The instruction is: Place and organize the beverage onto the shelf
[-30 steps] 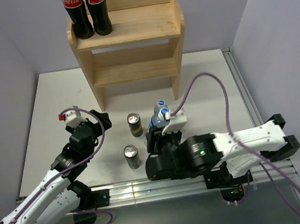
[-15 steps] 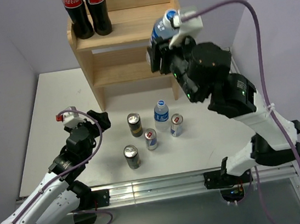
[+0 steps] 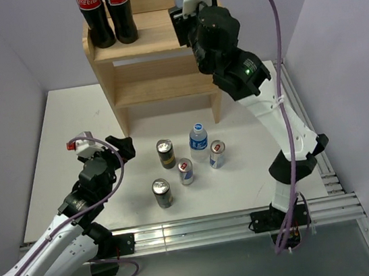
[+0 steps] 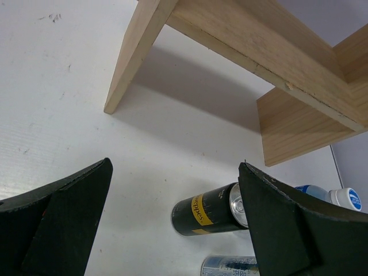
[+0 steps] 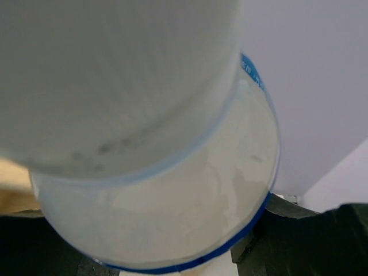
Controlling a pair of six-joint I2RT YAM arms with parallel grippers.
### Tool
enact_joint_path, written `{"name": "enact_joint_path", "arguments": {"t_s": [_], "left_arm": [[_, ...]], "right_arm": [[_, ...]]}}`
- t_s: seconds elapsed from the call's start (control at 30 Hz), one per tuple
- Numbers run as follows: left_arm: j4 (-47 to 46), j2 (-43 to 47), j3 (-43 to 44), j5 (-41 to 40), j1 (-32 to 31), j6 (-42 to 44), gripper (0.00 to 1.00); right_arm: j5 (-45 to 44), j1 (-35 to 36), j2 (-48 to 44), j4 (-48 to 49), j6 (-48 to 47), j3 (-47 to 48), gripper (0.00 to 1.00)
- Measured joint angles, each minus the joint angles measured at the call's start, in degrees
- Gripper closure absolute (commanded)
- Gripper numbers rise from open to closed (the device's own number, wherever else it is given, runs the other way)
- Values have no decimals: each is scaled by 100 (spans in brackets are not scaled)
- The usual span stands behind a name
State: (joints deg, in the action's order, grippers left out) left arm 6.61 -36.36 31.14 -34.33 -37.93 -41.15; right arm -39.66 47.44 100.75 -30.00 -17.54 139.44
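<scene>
Right end effector (image 3: 179,17) is up at the far right corner of the light wooden two-tier shelf (image 3: 164,38), clenched on a clear water bottle with a blue label (image 5: 172,190). The bottle fills the wrist view, so whether its base touches the top tier can't be told. On that tier's left end stand two dark cola bottles with red labels (image 3: 105,12), side by side.

Down on the white counter (image 3: 65,113), near the shelf's front, stand a second clear water bottle (image 3: 199,138), two slim blue-silver cans (image 3: 185,170) and two dark cans (image 3: 165,153).

Left end effector (image 4: 175,167) hangs over the counter left of that group, fingers spread wide and grasping nothing.
</scene>
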Motion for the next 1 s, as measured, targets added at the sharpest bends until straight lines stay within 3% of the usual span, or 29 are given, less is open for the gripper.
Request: {"name": "enact_joint_path", "arguments": {"t_s": [0.23, 1.0], "left_arm": [[-39, -81, -66, 0, -4, 31, 1], [-293, -791, -81, 11, -4, 118, 1]], "right_arm": [[393, -925, 271, 4, 251, 214, 100], [1416, -1838, 289, -774, 2232, 90, 99]]}}
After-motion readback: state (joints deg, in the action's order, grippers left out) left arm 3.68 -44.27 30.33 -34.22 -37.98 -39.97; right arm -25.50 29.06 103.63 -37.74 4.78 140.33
